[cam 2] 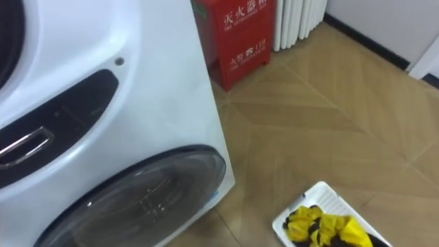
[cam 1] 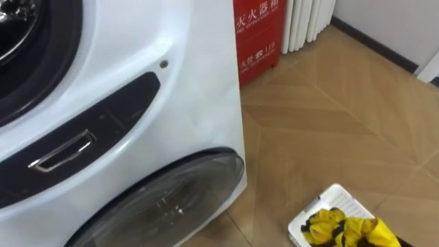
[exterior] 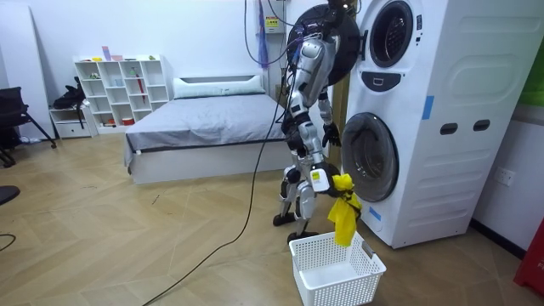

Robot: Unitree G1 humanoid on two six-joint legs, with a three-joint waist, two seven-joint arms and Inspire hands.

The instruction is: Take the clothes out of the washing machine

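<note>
Two round doors sit one above the other on the washing machine. In the room view the upper door is swung open and the lower door is closed. Right of the machine's far corner, a red box stands against the wall, with a white radiator just beyond it. Further right, on the floor in front of the machine, is a white basket.

The robot stands facing the machine. Its left hand is near the top of the lower door, and I cannot tell how it is set. Its right hand is out over the basket with fingers curled into a yellow cloth. The cloth hangs from that hand, clear of the machine, with its lower end just above the basket's rim.

This looks like the drop-off step: the cloth is out of the drum but not yet in the basket. The next move likely calls for keeping the hand centred over the basket and spreading the fingers so the cloth falls inside the walls. After that the robot can reach back to the open upper drum, whose contents cannot be seen.
</note>
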